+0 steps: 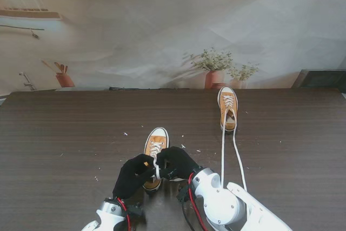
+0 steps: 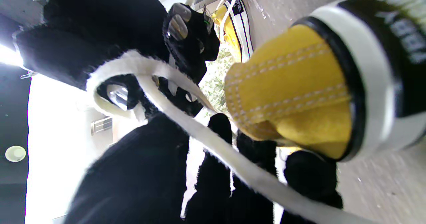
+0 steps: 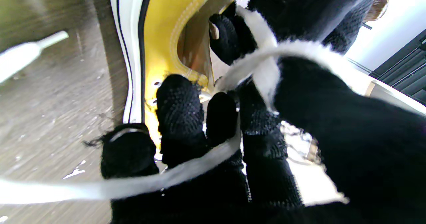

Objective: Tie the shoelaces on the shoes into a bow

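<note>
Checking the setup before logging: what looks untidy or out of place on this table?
The far shoe on the right has untied laces trailing straight toward me across the table. Small pale specks are scattered around the near shoe, where both hands work the lace.

Dark wooden table (image 1: 65, 133); potted plants (image 1: 213, 68) behind.

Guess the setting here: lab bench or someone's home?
Likely a staged lab bench, not a home: a bare dark wood-grain table, a creased printed backdrop with pictured potted plants, and only two yellow sneakers, the near sneaker and the far sneaker, as props.
</note>
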### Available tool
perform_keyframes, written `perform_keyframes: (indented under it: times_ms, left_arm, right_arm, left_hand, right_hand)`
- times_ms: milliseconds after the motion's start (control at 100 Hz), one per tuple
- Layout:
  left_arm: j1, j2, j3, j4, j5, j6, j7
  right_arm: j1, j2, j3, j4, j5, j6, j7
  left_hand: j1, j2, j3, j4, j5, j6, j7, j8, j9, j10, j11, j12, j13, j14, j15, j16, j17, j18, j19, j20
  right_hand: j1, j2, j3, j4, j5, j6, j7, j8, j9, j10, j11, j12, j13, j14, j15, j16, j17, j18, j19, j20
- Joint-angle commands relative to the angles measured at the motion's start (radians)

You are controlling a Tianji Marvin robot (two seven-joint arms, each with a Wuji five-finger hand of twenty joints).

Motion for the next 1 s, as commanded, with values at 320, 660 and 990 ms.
perform_keyframes:
  times_ms: [320, 660, 990]
  left_arm:
    - [0.033, 0.013, -0.017, -0.041, -0.010, 0.018, -0.061]
    - [0.093, 0.024, -0.079, -0.107, 0.029, 0.078, -0.051]
    - [0.080, 0.024, -0.069, -0.100, 0.059, 0.087, -0.035]
  right_arm:
    - [-0.005, -0.004, -0.005, 0.012, 0.001, 0.001, 0.002]
    - [-0.005, -0.005, -0.003, 0.010, -0.003, 0.009, -0.002]
    - [-0.003, -0.004, -0.002, 0.009, -0.003, 0.008, 0.000]
  left_hand:
    - [-0.132, -0.052, 0.224, 0.088, -0.161, 0.039, 0.176, 0.277, -0.113, 0.018, -0.012, 0.079, -0.112, 0.006, -0.062, 0.046, -0.070, 0.038, -0.115, 0.015]
    - [-0.134, -0.042, 0.219, 0.117, -0.176, 0.033, 0.176, 0.299, -0.119, 0.019, -0.019, 0.080, -0.118, 0.009, -0.066, 0.052, -0.072, 0.035, -0.119, 0.023]
    - [-0.081, -0.054, -0.028, 0.024, -0.103, -0.110, -0.223, -0.083, -0.131, -0.010, -0.019, -0.191, -0.106, 0.011, -0.067, 0.056, -0.073, 0.026, -0.125, 0.035]
  right_hand:
    - [-0.004, 0.001, 0.122, -0.001, 0.011, -0.044, 0.003, 0.036, -0.015, -0.027, -0.007, 0.002, -0.009, 0.008, 0.012, 0.000, -0.016, -0.001, 0.027, -0.004]
    - [-0.004, 0.004, 0.122, -0.008, 0.009, -0.047, 0.001, 0.036, -0.017, -0.028, -0.007, -0.002, -0.011, 0.008, 0.011, 0.001, -0.016, -0.001, 0.026, -0.002]
    - [-0.005, 0.006, 0.122, -0.013, 0.007, -0.047, -0.001, 0.035, -0.018, -0.026, -0.008, -0.005, -0.013, 0.006, 0.012, 0.001, -0.018, -0.001, 0.025, -0.001]
